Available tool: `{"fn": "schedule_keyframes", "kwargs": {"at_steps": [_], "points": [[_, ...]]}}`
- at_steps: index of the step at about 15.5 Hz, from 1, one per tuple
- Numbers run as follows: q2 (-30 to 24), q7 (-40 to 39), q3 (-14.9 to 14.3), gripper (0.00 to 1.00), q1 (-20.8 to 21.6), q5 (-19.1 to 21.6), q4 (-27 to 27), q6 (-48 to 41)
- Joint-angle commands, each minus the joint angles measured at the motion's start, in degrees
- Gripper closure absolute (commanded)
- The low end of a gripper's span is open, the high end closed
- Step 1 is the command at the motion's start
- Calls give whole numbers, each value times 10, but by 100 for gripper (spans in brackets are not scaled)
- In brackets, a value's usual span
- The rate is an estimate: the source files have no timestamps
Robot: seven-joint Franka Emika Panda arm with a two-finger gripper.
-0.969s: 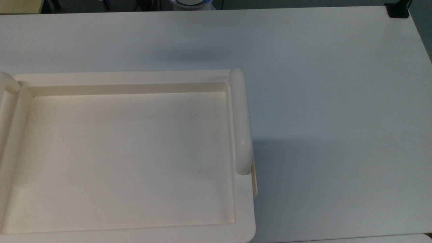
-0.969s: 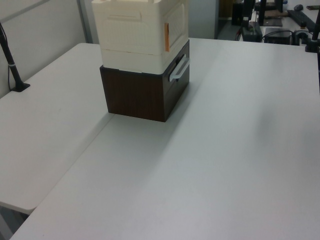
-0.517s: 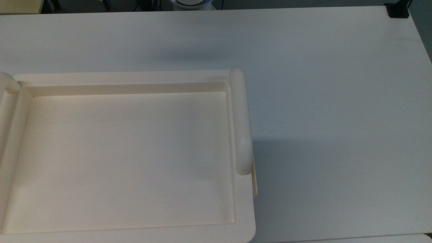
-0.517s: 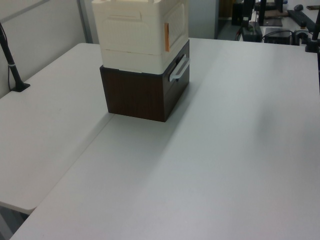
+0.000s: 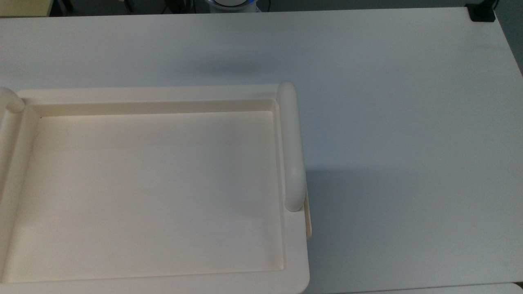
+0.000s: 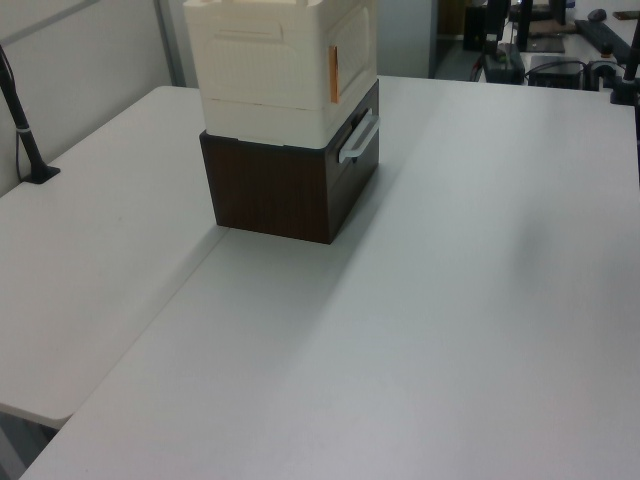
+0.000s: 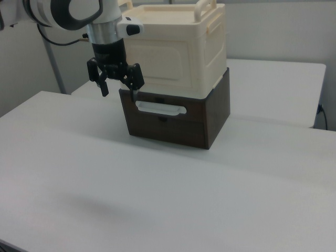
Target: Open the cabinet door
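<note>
The gripper (image 7: pixel 118 85) is hanging with fingers spread above the white table (image 7: pixel 157 194), the cabinet (image 7: pixel 178 50) just behind it, its cabinet door (image 7: pixel 158 61) facing out, sitting atop a dark wooden drawer box (image 7: pixel 178 123).

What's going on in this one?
A robot arm's gripper hangs open in the air by the front corner of a cream cabinet that is stacked on a dark brown drawer box on a white table. The cabinet door looks shut, and the gripper is not touching it.
</note>
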Motion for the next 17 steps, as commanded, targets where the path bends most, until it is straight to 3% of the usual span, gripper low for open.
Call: {"fn": "schedule_keyframes", "kwargs": {"at_steps": [1,8,13,16,17], "points": [[-7,2,-7,0,3,12,-11,26],[-5,-37,3,0,6,18,-2,100],[-6,-28,28,0,9,42,-2,183],[-3,-29,33,0,12,77,-5,244],[-3,-29,41,4,12,78,-6,264]]}}
